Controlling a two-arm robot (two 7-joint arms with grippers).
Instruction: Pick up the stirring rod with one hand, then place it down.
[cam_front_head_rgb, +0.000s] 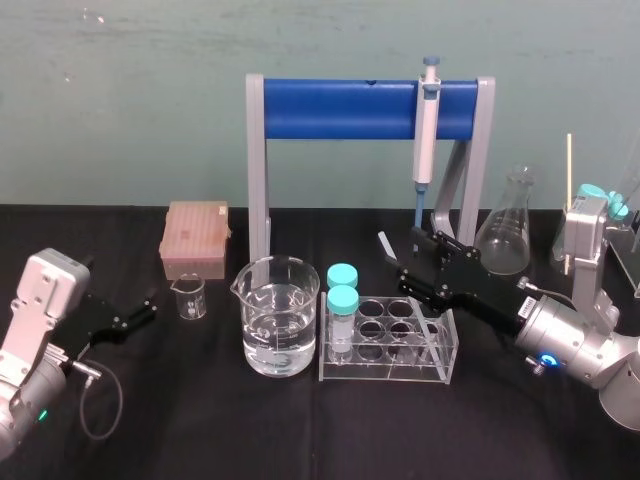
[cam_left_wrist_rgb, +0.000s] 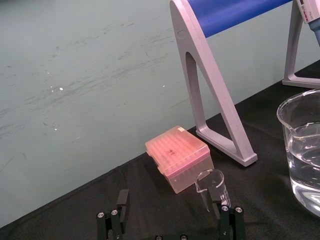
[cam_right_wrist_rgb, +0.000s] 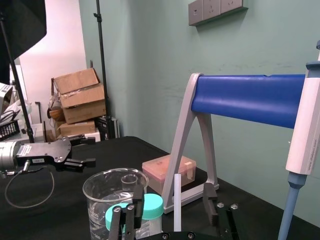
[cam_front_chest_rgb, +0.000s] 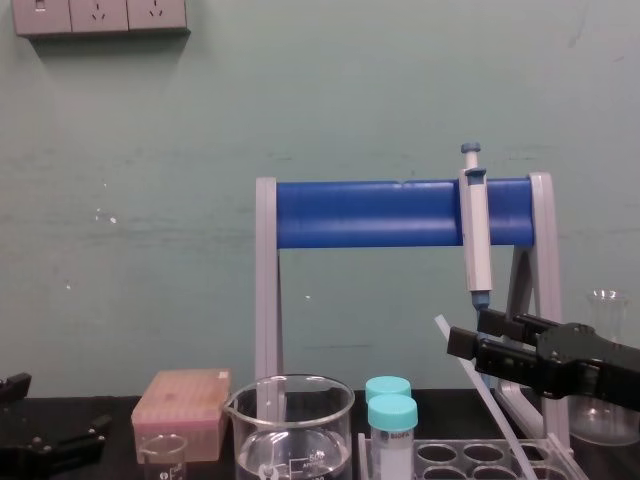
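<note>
While in the rack (cam_front_head_rgb: 384, 374) — two capped tubes (cam_front_head_rgb: 343, 303)

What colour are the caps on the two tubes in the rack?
Both caps are teal; the head view shows them best.

— How do we stand?
— Our right gripper (cam_front_head_rgb: 408, 262) reaches forward and inward, raised, fingers spread wide. Our left gripper (cam_front_head_rgb: 140, 312) sits low at our left, fingers apart too.
</note>
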